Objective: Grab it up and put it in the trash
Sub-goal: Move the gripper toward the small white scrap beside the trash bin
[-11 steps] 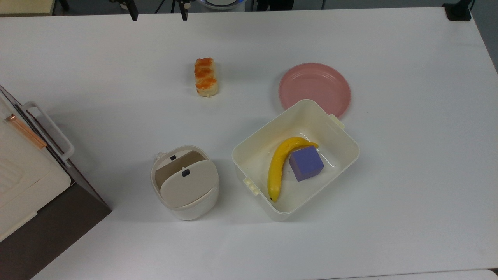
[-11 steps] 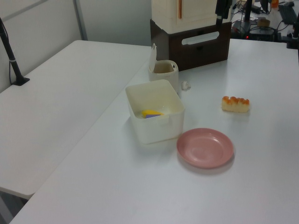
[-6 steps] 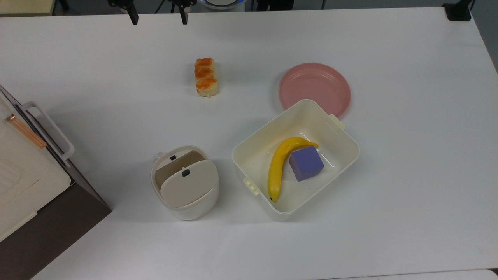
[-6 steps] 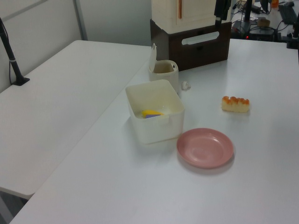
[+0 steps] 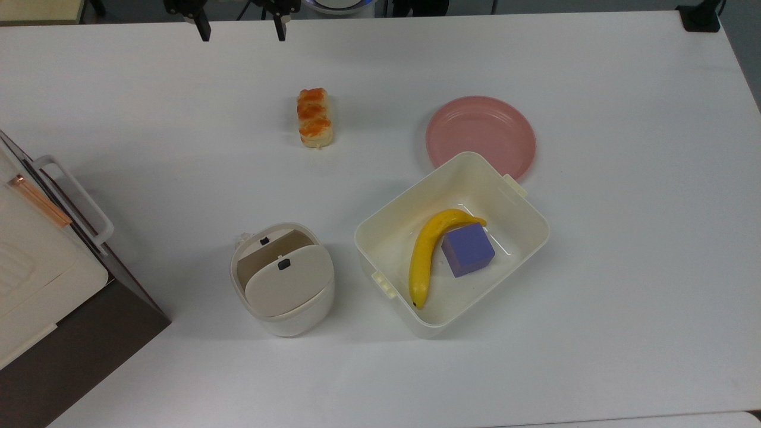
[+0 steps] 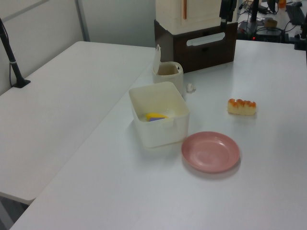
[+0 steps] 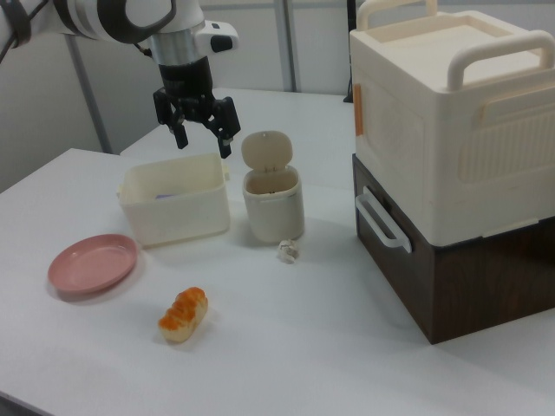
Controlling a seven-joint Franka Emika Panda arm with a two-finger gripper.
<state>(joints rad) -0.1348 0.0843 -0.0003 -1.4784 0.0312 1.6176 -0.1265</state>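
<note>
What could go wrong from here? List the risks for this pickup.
1. The paper ball is tiny and lies right against the trash bin, so a descending finger may hit the bin wall or nudge the bin.
2. The open gripper hangs well above and away from the ball; a slight aiming error could close on nothing.
3. The bread piece nearby could be mistaken for the target.

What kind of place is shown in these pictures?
Probably a robotics lab or test room. A robot arm with its gripper open hangs over a plain white table, where a toy-like banana, a bread piece and a small bin are set out.
</note>
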